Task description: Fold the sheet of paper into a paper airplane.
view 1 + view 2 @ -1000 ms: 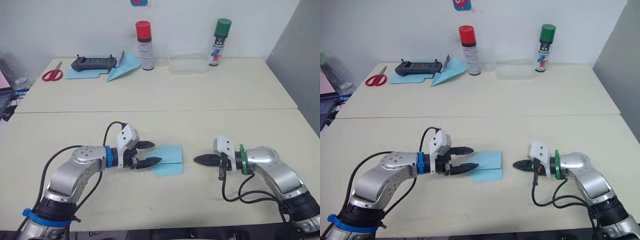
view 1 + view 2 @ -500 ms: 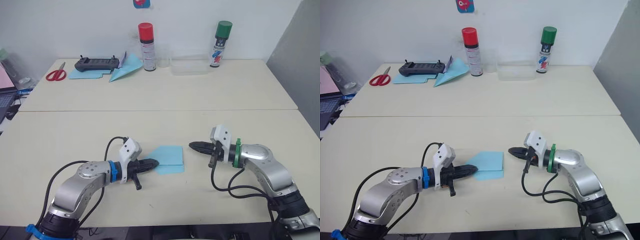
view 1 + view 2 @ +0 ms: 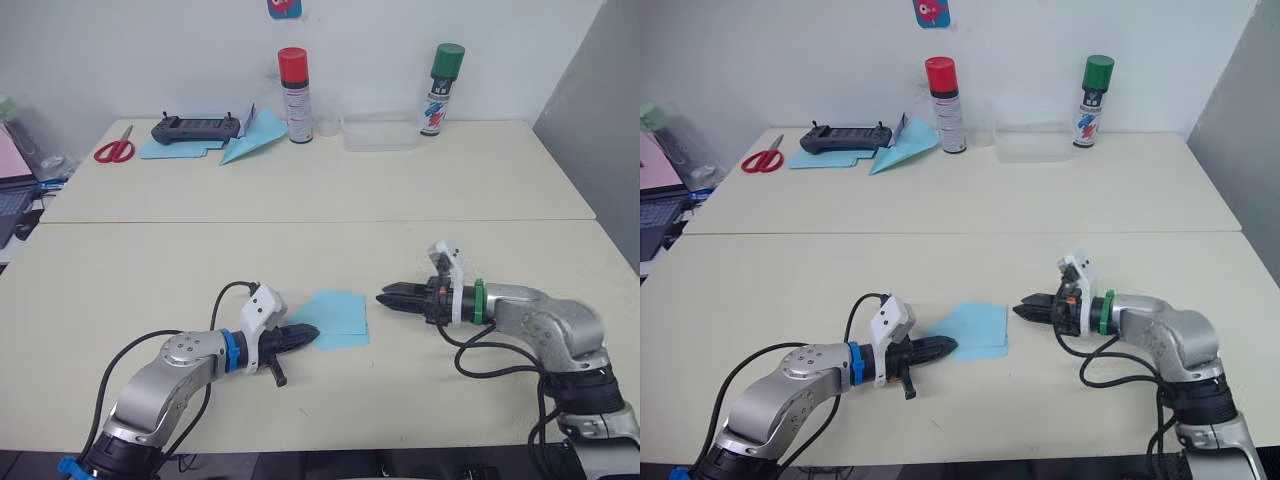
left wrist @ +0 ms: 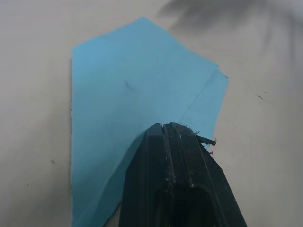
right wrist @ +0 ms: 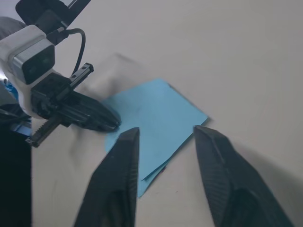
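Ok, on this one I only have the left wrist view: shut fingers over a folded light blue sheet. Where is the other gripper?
Observer: The right gripper is just off the right edge of the sheet of paper, pointing at it and seemingly not touching it.
Operator: Open or shut?
Observer: Open. The right wrist view shows its fingers well apart.
Operator: Any other blue paper on the table?
Observer: Yes, a paper dart lies at the far left of the table, beside a black controller resting on a flat blue sheet.
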